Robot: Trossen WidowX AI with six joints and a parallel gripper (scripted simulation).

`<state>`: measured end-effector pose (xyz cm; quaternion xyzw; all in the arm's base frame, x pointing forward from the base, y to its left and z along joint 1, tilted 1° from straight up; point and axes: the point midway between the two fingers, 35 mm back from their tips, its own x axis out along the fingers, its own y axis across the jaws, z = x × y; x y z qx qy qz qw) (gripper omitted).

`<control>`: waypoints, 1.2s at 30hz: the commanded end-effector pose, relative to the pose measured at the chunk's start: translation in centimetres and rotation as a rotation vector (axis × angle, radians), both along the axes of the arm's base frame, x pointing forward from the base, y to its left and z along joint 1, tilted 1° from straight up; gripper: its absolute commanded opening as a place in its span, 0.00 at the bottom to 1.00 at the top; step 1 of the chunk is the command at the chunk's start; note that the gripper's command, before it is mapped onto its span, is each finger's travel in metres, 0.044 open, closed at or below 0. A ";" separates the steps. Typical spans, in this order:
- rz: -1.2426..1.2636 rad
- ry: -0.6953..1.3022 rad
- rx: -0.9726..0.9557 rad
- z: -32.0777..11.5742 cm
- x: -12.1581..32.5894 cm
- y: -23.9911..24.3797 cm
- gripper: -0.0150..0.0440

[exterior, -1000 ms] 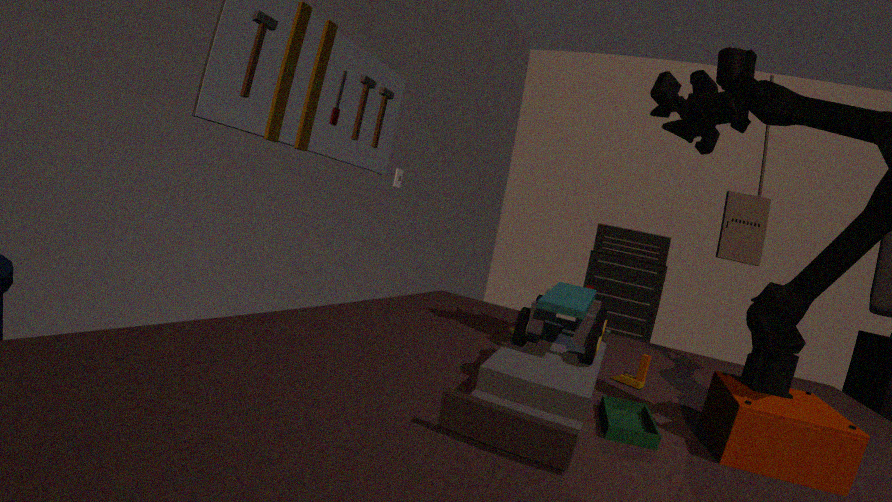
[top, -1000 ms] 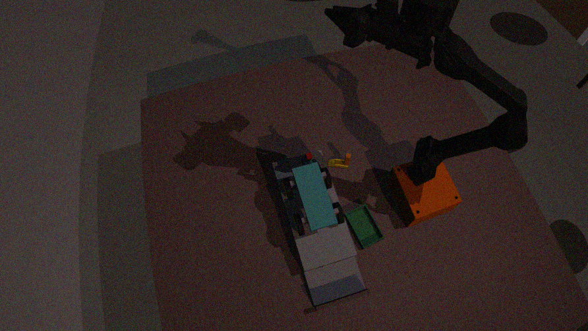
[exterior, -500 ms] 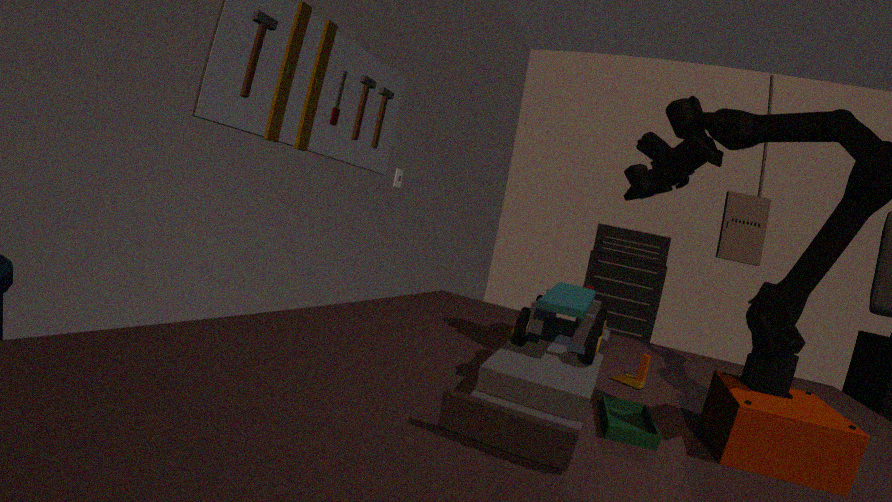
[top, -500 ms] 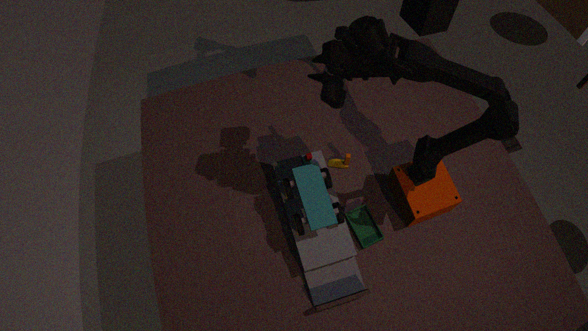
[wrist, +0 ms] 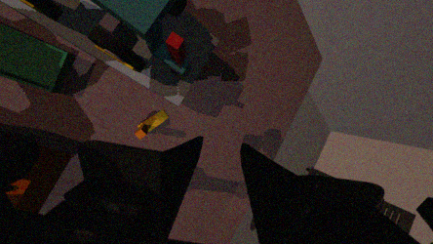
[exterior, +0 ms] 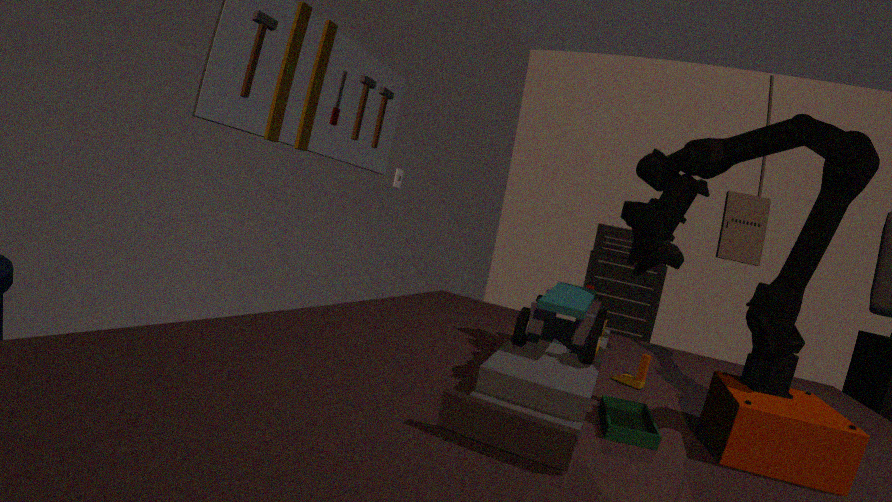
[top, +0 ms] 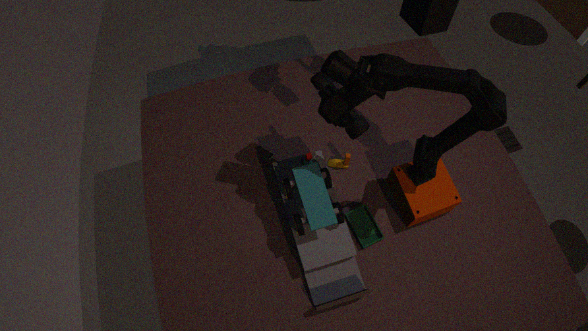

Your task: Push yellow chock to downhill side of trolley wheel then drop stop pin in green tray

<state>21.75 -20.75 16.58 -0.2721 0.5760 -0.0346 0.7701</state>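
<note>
The trolley with a teal top (top: 314, 197) (exterior: 566, 299) (wrist: 141, 15) stands on the grey ramp (top: 329, 250) (exterior: 536, 382). The red-headed stop pin (top: 308, 156) (exterior: 589, 287) (wrist: 175, 41) stands upright at the trolley's uphill end. The yellow chock (top: 337, 163) (exterior: 631, 380) (wrist: 156, 119) lies on the table beside the ramp, away from the wheels, with its orange handle up. The green tray (top: 362, 224) (exterior: 629, 421) (wrist: 29, 56) is empty. My gripper (wrist: 221, 143) (exterior: 655, 265) is partly open with nothing between its fingers, high above the table beyond the ramp's uphill end. The wheels' contact with the ramp is dark.
The arm's orange base block (top: 434, 193) (exterior: 786, 437) stands to the right of the ramp and the tray. A tool board (exterior: 230, 74) hangs on the wall, and a dark drawer cabinet (exterior: 624, 299) stands at the back. The light is dim, with broad shadows around the ramp.
</note>
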 end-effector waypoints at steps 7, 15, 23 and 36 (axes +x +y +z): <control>0.543 0.390 0.181 -7.4 -3.7 4.5 0.58; 0.675 0.452 0.235 -8.6 -4.7 5.7 0.58; 0.675 0.452 0.235 -8.9 -4.7 5.6 0.58; 0.675 0.452 0.236 -12.9 -4.6 5.6 0.58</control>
